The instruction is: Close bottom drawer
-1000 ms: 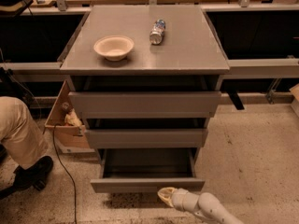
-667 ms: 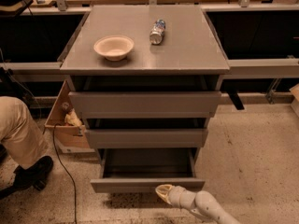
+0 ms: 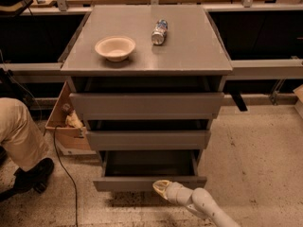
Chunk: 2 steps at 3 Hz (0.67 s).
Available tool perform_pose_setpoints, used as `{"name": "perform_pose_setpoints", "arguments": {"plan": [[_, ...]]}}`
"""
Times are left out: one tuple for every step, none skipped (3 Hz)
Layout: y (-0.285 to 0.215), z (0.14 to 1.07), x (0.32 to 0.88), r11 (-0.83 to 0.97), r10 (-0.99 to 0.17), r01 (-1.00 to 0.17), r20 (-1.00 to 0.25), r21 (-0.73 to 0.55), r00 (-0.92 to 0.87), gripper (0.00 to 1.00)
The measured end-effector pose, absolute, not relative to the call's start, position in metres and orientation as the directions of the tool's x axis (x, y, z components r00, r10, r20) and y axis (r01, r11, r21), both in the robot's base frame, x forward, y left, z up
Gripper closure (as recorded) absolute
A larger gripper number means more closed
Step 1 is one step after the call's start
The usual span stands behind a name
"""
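The bottom drawer [image 3: 124,183] of the grey cabinet is pulled out, and its shallow grey box interior shows. Its flat front panel faces me low in the camera view. My gripper [image 3: 160,187] is at the end of the white arm that comes in from the lower right. Its tip is at the front panel, right of the panel's middle and at its lower edge. The middle drawer [image 3: 147,139] and the top drawer [image 3: 147,105] stand slightly out above it.
A beige bowl [image 3: 115,48] and a can [image 3: 159,31] lying on its side rest on the cabinet top [image 3: 189,51]. A person's leg and black shoe [image 3: 33,173] are at the left. A cardboard box [image 3: 64,122] and a black cable [image 3: 66,174] lie left of the cabinet.
The gripper has moved left along the bottom drawer's front panel. The drawer looks slightly less far out than before.
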<state>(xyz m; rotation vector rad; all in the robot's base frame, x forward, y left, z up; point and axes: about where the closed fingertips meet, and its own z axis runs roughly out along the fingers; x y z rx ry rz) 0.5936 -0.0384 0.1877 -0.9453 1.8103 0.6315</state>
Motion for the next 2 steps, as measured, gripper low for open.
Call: {"name": "perform_pose_setpoints", "arguments": {"plan": [[-0.025,0.186,0.608,0.56,-0.317,-0.828,-0.923,0.003,-0.217,1.0],[-0.011,0.181,0.626,0.556,-0.311,-0.831,-0.929,-0.008,-0.199,1.0]]}}
